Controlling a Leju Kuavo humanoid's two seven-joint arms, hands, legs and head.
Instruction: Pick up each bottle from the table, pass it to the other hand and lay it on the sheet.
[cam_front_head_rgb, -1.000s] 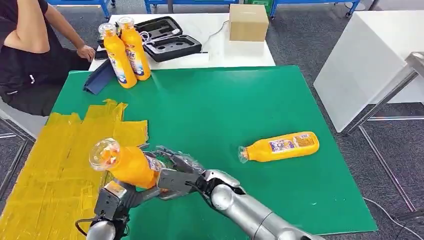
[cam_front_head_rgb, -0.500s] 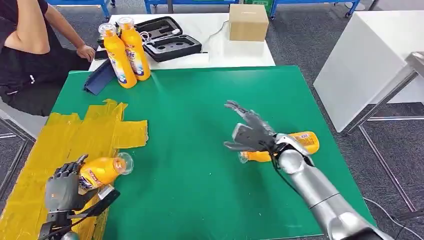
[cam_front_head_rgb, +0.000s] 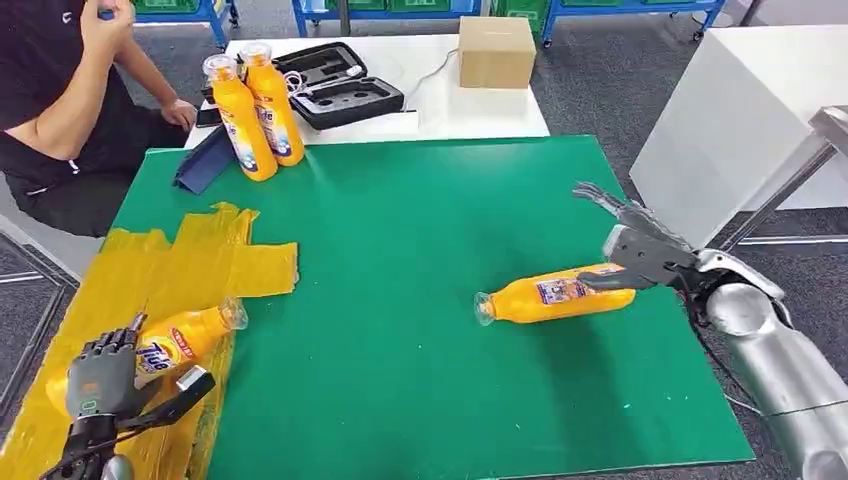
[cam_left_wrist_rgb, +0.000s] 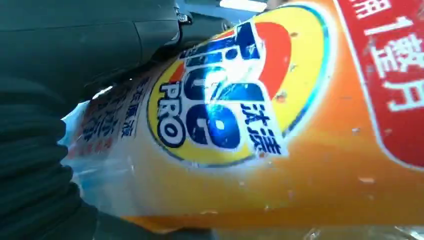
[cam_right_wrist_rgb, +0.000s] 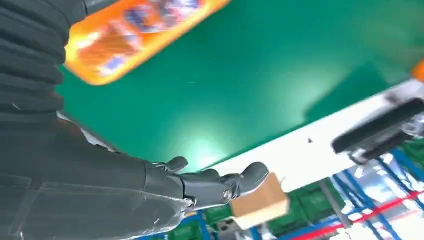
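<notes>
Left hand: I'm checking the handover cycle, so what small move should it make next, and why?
Probably open and let go. The left hand holds the orange bottle lying on its side over the yellow sheet, so the placement looks nearly finished. The right hand is open by the base of the next bottle on the green table.
</notes>
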